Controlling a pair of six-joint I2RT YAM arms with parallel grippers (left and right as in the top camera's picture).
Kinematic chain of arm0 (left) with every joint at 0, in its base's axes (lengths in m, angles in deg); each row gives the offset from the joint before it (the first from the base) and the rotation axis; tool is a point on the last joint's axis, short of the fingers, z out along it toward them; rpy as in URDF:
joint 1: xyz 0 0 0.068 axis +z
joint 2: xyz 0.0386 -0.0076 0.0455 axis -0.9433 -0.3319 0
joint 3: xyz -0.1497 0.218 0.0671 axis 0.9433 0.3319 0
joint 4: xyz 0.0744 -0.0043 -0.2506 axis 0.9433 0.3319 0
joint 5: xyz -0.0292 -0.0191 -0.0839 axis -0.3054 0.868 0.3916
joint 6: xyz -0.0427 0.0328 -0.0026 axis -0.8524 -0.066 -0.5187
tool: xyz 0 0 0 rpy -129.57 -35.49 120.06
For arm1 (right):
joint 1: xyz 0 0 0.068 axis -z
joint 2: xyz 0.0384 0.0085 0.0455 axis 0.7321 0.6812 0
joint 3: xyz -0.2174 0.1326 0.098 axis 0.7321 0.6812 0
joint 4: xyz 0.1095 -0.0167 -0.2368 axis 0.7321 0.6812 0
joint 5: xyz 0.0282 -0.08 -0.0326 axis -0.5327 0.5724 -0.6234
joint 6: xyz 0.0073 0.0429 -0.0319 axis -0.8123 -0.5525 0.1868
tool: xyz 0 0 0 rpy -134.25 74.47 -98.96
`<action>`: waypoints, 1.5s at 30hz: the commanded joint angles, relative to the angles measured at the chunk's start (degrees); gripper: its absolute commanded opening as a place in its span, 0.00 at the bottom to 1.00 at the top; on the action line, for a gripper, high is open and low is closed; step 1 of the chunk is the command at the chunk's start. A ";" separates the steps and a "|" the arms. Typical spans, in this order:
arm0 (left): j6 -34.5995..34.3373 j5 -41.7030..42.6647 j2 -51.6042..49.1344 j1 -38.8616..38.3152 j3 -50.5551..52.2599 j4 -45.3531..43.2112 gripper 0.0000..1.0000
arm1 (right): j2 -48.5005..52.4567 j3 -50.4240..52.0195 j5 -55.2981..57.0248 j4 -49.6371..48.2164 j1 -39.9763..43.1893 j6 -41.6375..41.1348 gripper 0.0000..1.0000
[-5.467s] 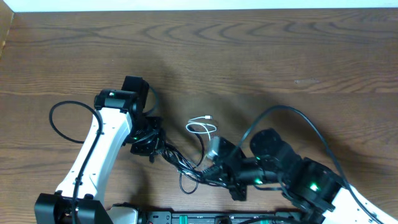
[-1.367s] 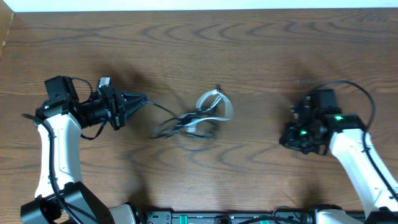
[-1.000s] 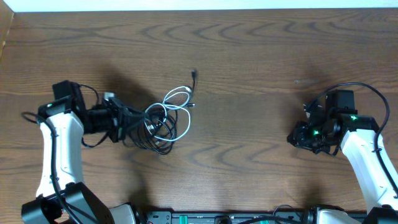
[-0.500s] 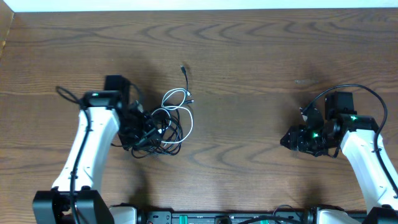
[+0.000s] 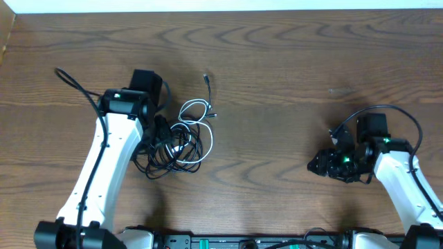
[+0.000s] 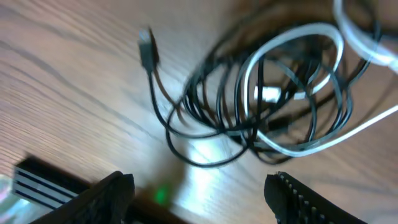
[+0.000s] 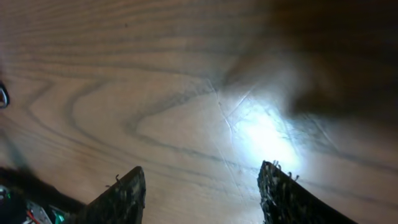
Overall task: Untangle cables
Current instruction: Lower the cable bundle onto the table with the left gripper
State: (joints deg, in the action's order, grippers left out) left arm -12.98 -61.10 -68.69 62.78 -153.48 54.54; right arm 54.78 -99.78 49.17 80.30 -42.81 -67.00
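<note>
Left gripper [image 6: 202, 196], jaws wide and empty, hangs over the cable bundle [image 5: 180, 137] on the left of the table [image 5: 291, 62]; pinch one outer loop only, since the right gripper [image 7: 202, 186], likewise spread and empty, sits well apart.

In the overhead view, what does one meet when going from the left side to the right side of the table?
The left arm, then the tangle of black and white cables, then the right arm.
</note>
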 commanded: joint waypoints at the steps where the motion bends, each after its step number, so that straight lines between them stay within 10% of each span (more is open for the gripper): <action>1: -0.52 -4.09 1.11 -0.26 -1.49 -1.27 0.61 | -0.81 2.78 -5.66 -2.32 -0.28 0.42 0.55; 7: 1.16 -0.28 -0.17 -0.33 0.57 -8.09 0.19 | -0.81 8.11 -7.74 -10.45 -0.28 -5.35 0.49; 21: 11.61 4.76 -10.69 -0.42 5.20 -25.68 0.31 | -0.83 13.79 -12.20 -16.65 -0.28 -6.82 0.44; 45: 17.75 12.46 -22.56 -0.39 5.18 -29.51 0.30 | -0.83 13.79 -12.13 -17.11 -0.28 -6.58 0.47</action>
State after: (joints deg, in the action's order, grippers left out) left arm 2.10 -52.75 -91.01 62.58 -148.30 24.77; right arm 54.54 -86.51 37.57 63.38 -42.83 -73.40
